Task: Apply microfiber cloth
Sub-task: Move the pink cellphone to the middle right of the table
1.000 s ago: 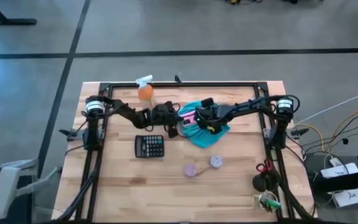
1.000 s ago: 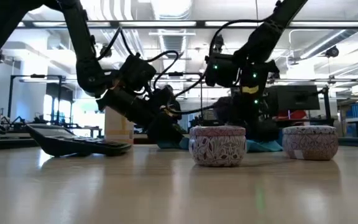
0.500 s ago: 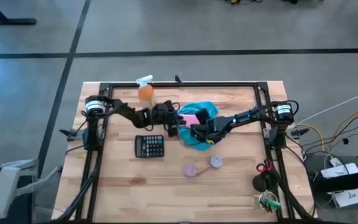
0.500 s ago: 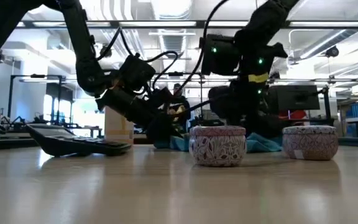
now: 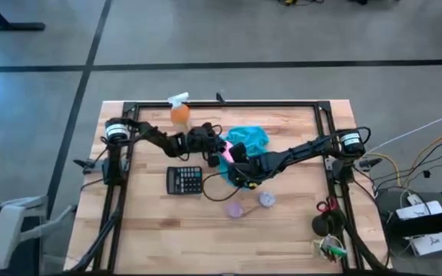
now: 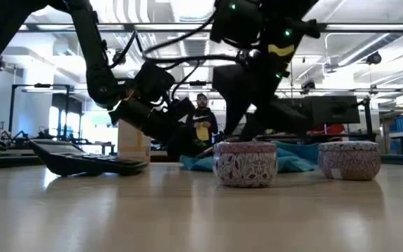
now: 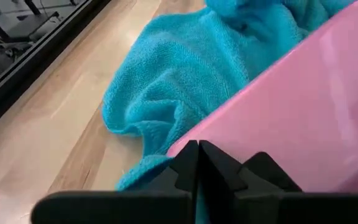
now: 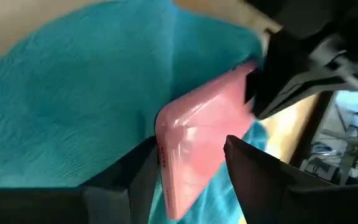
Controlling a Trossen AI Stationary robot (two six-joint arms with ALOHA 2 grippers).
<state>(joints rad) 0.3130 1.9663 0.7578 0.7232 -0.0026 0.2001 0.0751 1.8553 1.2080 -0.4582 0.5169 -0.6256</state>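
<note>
The teal microfiber cloth (image 5: 250, 139) lies bunched on the table's middle, also seen in the low view (image 6: 289, 159). A flat pink slab (image 5: 227, 152) rests tilted over the cloth's left part. My left gripper (image 5: 218, 151) is shut on the slab. My right gripper (image 5: 235, 170) reaches in from the right, just nearer than the slab. In its wrist view the right gripper (image 8: 188, 165) is open, one finger on each side of the slab's rounded end (image 8: 194, 134), with cloth (image 8: 73, 93) behind and below. My left gripper pinches the pink slab's edge (image 7: 194, 140) between its two fingers, coming level from the table's left. The slab slants up and away from the fingers over the cloth (image 7: 166, 81). My right gripper straddles the slab's end; I cannot tell whether its fingers (image 8: 143, 171) touch slab or cloth.
A black calculator (image 5: 184, 180) lies near left of the grippers. An orange spray bottle (image 5: 179, 112) stands at the far edge. Two small round tins (image 5: 235, 209) (image 5: 266, 199) sit nearer the front. Scissors (image 5: 324, 205) lie at the near right. A person (image 6: 203, 124) stands in the room behind.
My right gripper has travelled from the cloth's middle toward the table's near and left edges, ending beside the left gripper, and has risen in the low view. The cloth's near right part has drawn in, leaving the cloth more bunched. The pink slab shows slightly less.
</note>
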